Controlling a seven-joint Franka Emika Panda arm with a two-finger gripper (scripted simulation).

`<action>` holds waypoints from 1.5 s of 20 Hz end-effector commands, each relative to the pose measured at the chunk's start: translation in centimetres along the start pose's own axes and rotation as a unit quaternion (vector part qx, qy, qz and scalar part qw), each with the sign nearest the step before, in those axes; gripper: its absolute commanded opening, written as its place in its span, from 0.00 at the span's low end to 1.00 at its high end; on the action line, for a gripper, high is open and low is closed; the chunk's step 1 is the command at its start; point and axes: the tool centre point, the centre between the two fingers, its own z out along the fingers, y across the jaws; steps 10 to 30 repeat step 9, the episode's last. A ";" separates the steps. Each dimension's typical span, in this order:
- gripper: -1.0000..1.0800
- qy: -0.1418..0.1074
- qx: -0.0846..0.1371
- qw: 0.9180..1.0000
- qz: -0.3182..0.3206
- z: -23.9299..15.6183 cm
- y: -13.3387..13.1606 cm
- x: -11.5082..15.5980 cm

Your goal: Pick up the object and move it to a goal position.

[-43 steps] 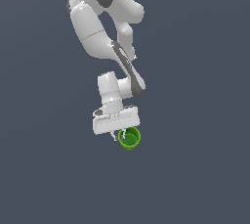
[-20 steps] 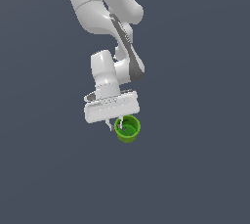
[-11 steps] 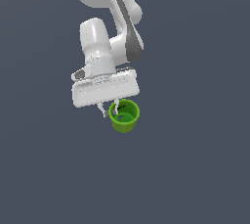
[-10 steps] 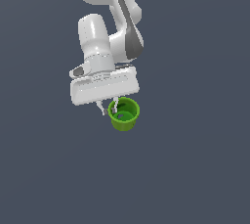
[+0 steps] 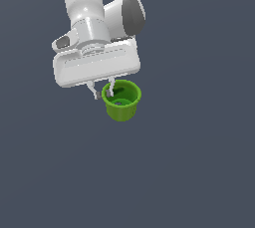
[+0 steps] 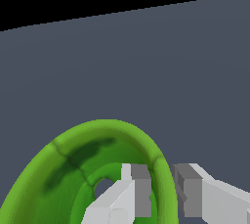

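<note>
The bright green cup (image 5: 121,101) hangs upright in the air below my white gripper (image 5: 103,92) in the exterior view. The gripper is shut on the cup's rim at the exterior view's left side: one finger (image 5: 112,88) is inside the cup, the other (image 5: 93,90) is outside its wall. In the wrist view the cup (image 6: 73,159) fills the lower part, with its dark inside facing the camera. One finger pad (image 6: 139,189) sits inside the rim and the other pad (image 6: 188,189) outside it, clamping the wall between them.
Only a plain dark grey floor (image 5: 199,162) shows around and below the arm. No other object or goal marker is visible.
The arm has lifted the cup and carried it toward the camera and slightly to the exterior view's left; the cup stays clamped by its rim and now looks larger.
</note>
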 end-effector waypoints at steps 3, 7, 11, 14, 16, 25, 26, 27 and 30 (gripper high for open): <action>0.00 0.001 0.001 1.000 0.001 -1.4 0.0 1.9; 0.00 0.002 0.001 1.000 0.001 -1.9 0.0 2.7; 0.00 0.002 0.001 1.000 0.001 -2.0 0.0 2.8; 0.00 0.002 0.001 1.000 0.001 -2.0 0.0 2.8; 0.00 0.002 0.001 1.000 0.001 -2.0 0.0 2.8; 0.00 0.002 0.001 1.000 0.001 -2.0 0.0 2.8; 0.00 0.002 0.001 1.000 0.001 -2.0 0.0 2.8; 0.00 0.002 0.001 1.000 0.001 -2.0 0.0 2.8; 0.00 0.002 0.001 1.000 0.001 -2.0 0.0 2.8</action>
